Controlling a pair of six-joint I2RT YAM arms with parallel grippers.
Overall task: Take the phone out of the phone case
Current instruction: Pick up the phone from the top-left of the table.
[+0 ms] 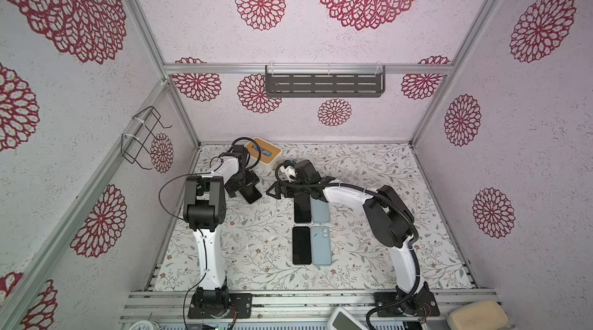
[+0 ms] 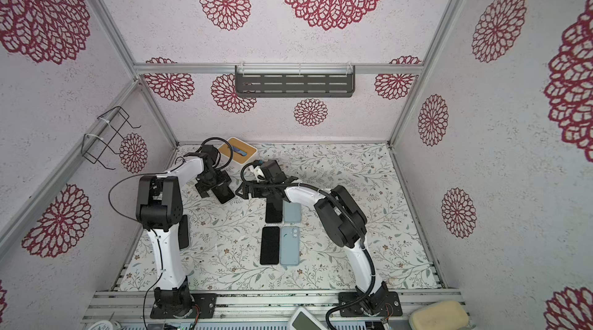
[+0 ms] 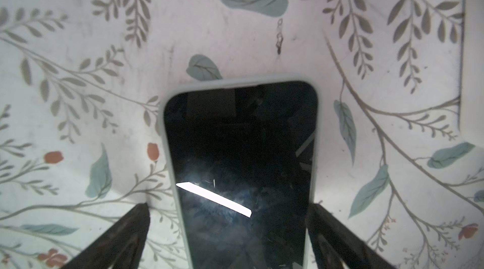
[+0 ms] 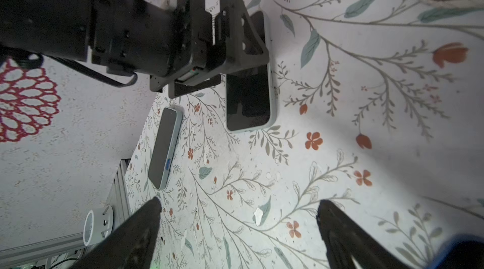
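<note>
In a top view the cased phone [image 1: 254,196] is lying screen-up, half under the left gripper [image 1: 243,187], a white box [image 1: 263,153] sitting just beyond. In the left wrist view the fingers [image 3: 123,236] are straddling it wide apart, gripping nothing, one perhaps brushing its edge. In the right wrist view the right gripper [image 4: 239,203] is hanging spread and empty, facing the phone

Dark-screened phone [image 3: 239,170] in pale grey-green case [image 3: 235,83], flat, screen up
</note>
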